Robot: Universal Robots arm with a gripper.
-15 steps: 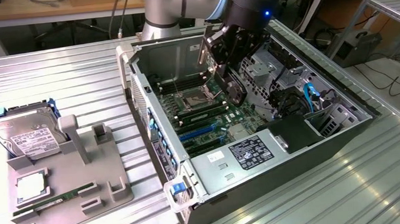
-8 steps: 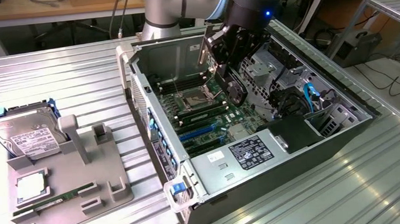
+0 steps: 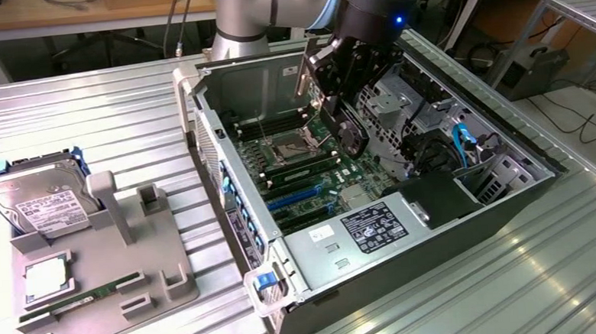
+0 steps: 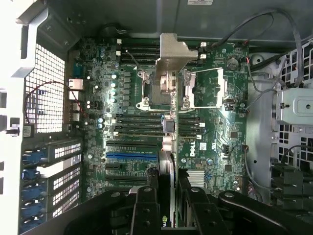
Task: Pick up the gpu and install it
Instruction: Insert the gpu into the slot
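Fingers [image 4: 146, 208]: black, jointed metal, shut tight on the gpu [image 4: 168, 142], one on each face of the card. In the wrist view the card is edge-on, a thin dark strip running out from between them, with its silver bracket [image 4: 173, 51] at the far end.

Exterior view, upper middle: the gpu hangs on edge below the fingers. Round black fan [image 3: 350, 139] at the low end, bracket up near the case's rear wall. The card sits inside the open computer case [image 3: 436, 259], above the green motherboard [image 3: 298, 171]. Can't tell if its lower edge touches any slot. The blue slot [image 3: 294, 195] lies just to the lower left of it, with nothing seated in it.

Arm [image 3: 259, 8]: grey-and-silver jointed tube coming in from the top edge. The wrist is tipped down into the case, and a small blue light glows on it.

Case lies on its side, lid off, sheet-metal walls, perforated grille at the rear. Square CPU socket [image 3: 294, 146] with a bare metal frame is left of the card.

Left of frame, on the ribbed metal counter [image 3: 102, 116]: a grey moulded holder [image 3: 130, 275]. It carries a silver hard drive [image 3: 40, 203] with a white label, standing tilted in its slot, and a narrow green memory stick [image 3: 90, 294] standing on its long edge near the front edge.
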